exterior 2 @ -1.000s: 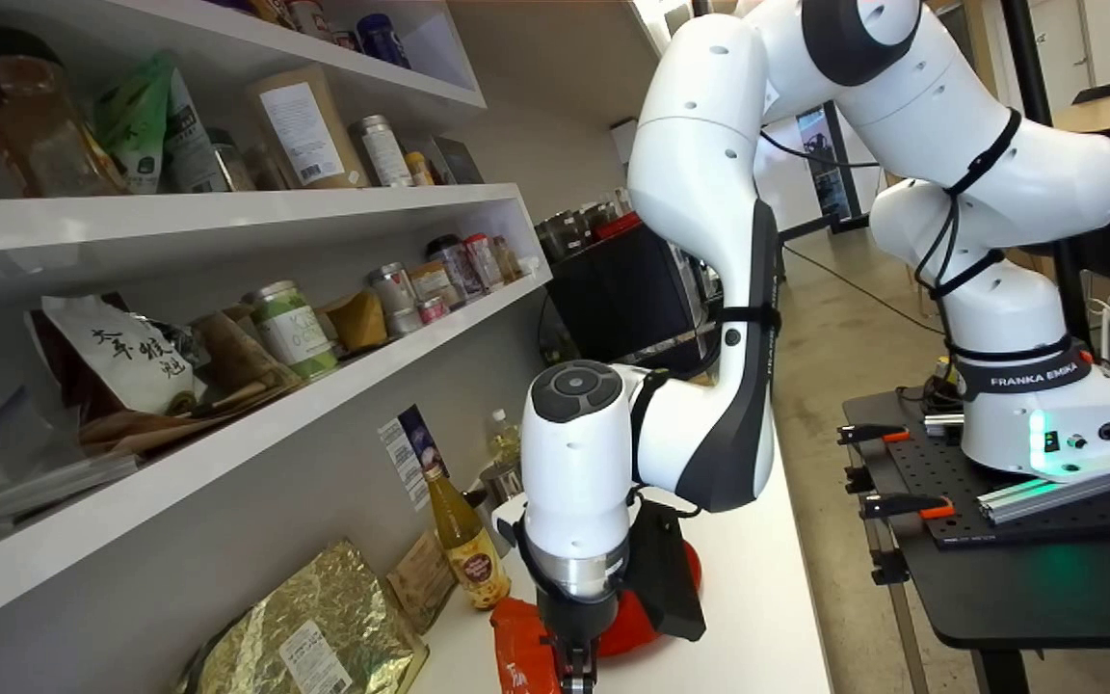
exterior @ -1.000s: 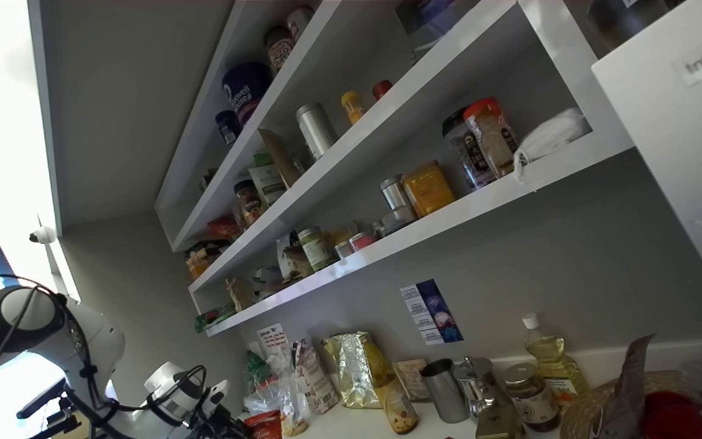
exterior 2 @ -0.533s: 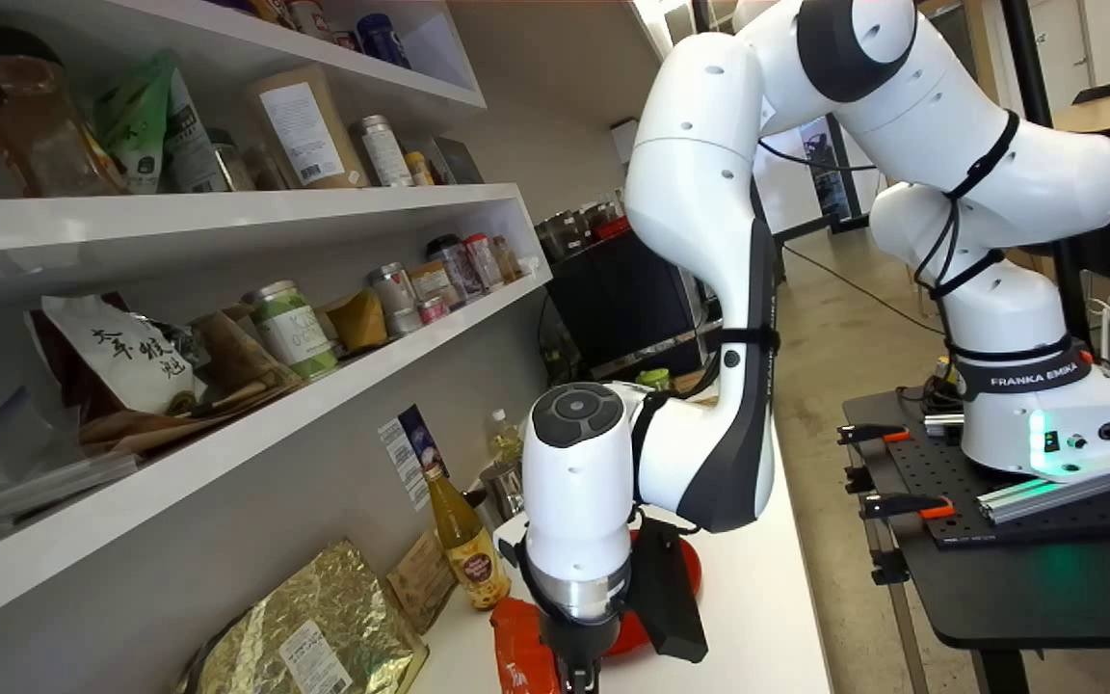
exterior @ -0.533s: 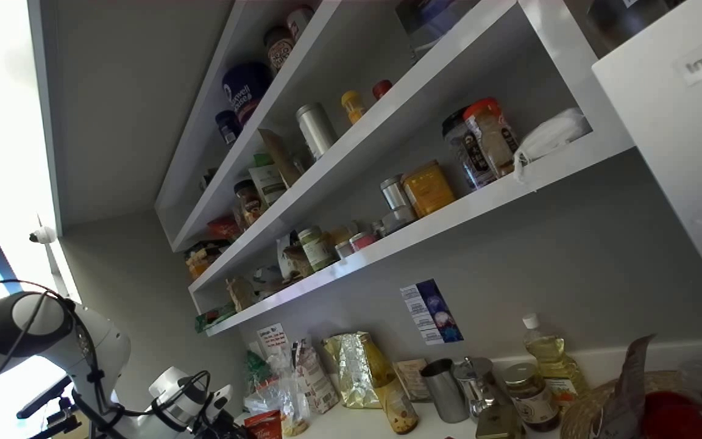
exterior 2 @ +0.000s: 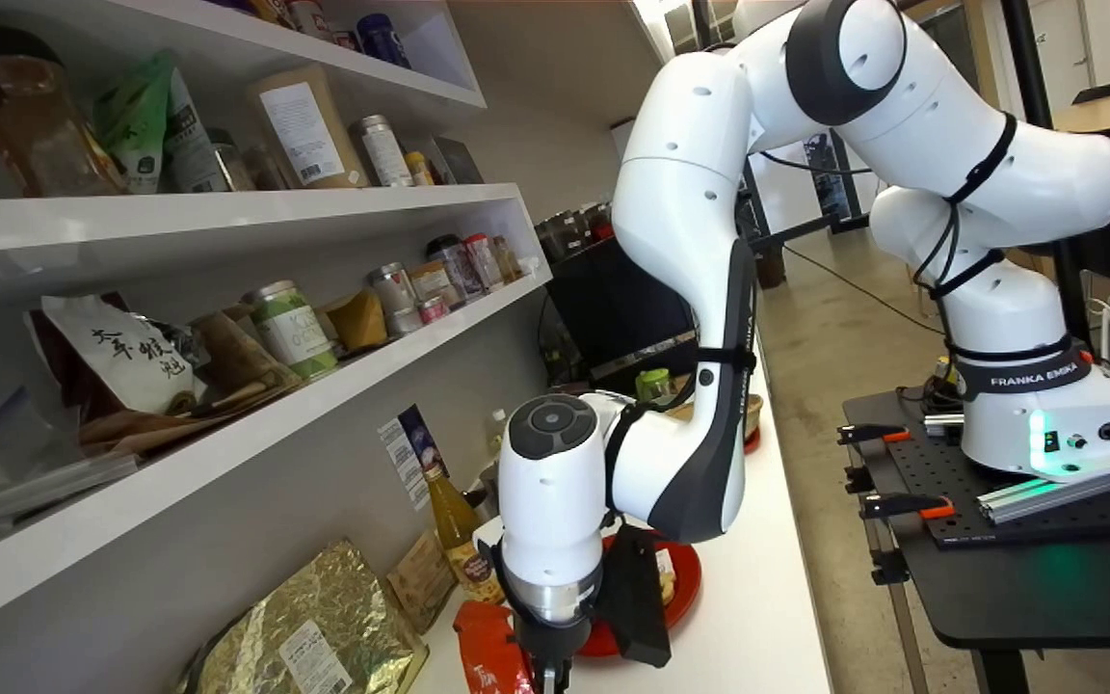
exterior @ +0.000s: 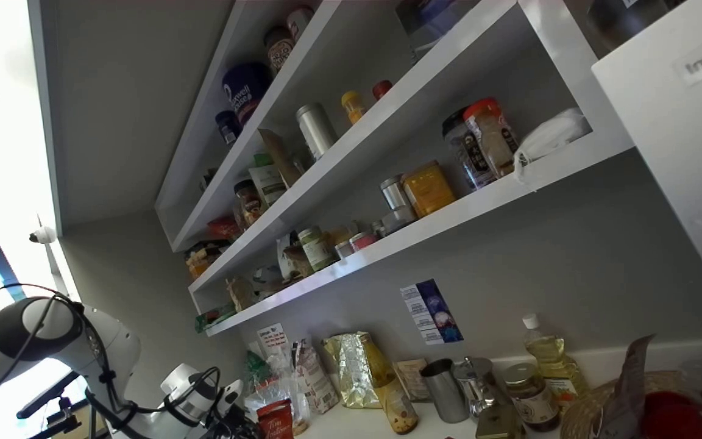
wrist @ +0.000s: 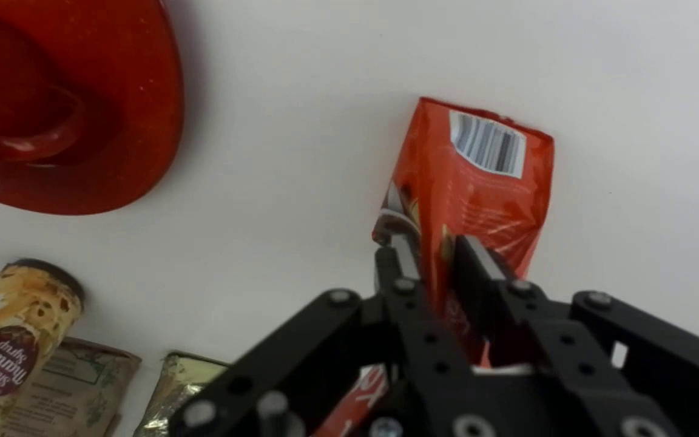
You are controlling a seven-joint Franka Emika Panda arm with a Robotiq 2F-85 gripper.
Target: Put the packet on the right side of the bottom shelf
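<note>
While your black 2-fingered gripper pinches a raised fold of the flat, rectangular orange-red packet, much of the packet extends beyond that bite, so slipping looks like your chief worry. If the soft film creases or you lift with a jerk, it may twist or slide out between the fingers. It is low over the white counter, apart from the round red plate; you cannot tell whether its lower end touches, since both exterior views cut it off. Dragged rather than raised, it could sweep into the slim amber bottle with a pale yellow label that stands nearby.

Your goal, the long white bottom shelf board, runs well above, and the packet is not yet on it. A climb too close beneath risks catching the packet on the board's front edge and peeling it from your grip. At the right side, room looks tight: the clear jar with a black lid and the clear jar with a red lid stand together, and the crumpled white plastic bag lies just beside them at the right end. Coming in wide could shove those 2 jars or tip the white bag over the front. Too high, and the gripper may strike the white shelf board above. Let go too near the edge, the limp packet could slump and fall.
</note>
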